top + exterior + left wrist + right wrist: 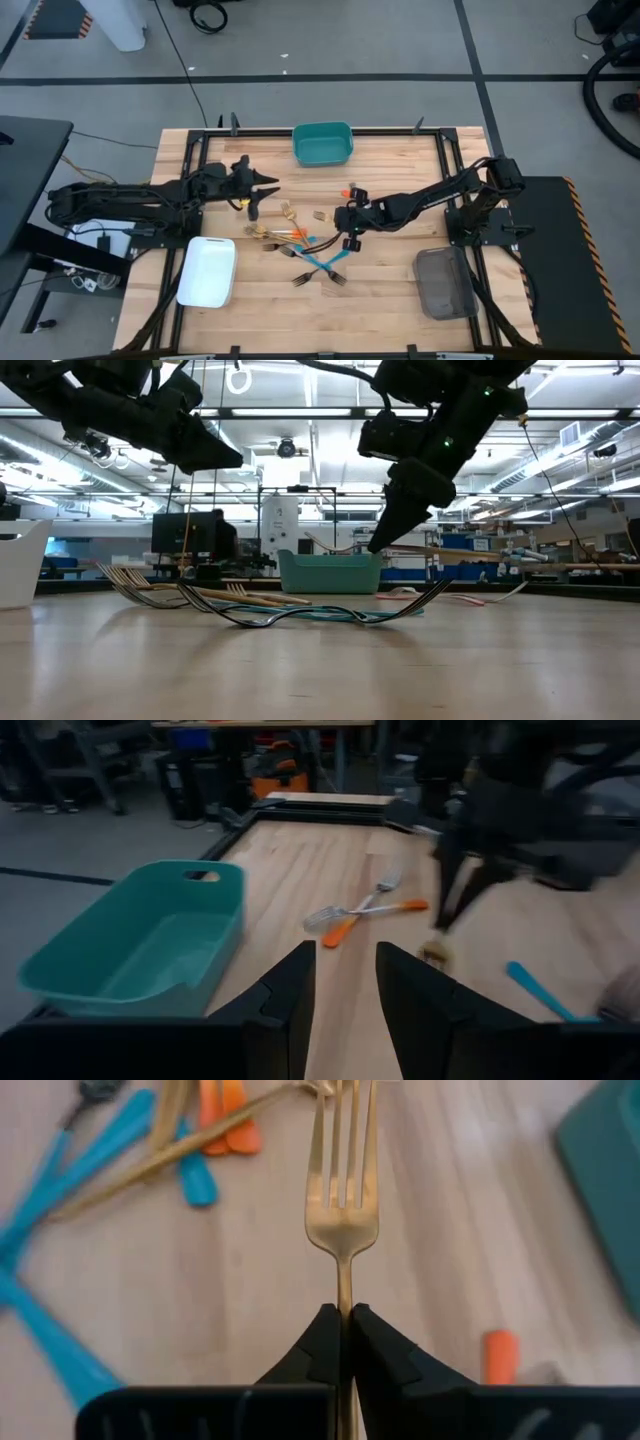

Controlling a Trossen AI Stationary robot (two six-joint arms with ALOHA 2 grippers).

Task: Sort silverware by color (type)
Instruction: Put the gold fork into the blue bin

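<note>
1. The white tray is sitting at the near-left part of the wooden table, with nothing showing in it from the high view.
2. The left gripper is hanging over the table's left side, just beside the left end of the cutlery pile. Its fingers are standing apart with nothing between them.
3. The silverware is lying loose in the middle of the table: gold pieces toward the left, orange handles in the middle, and blue-handled forks splaying toward the near edge. Two orange-handled forks are lying crossed a bit apart, toward the teal tray at the far edge.
4. The right gripper is reaching in over the pile's right side, and it's pinching a gold fork by the handle, fingers clamped tight, tines pointing away from the wrist.
5. The grey tray is sitting at the near right.
</note>
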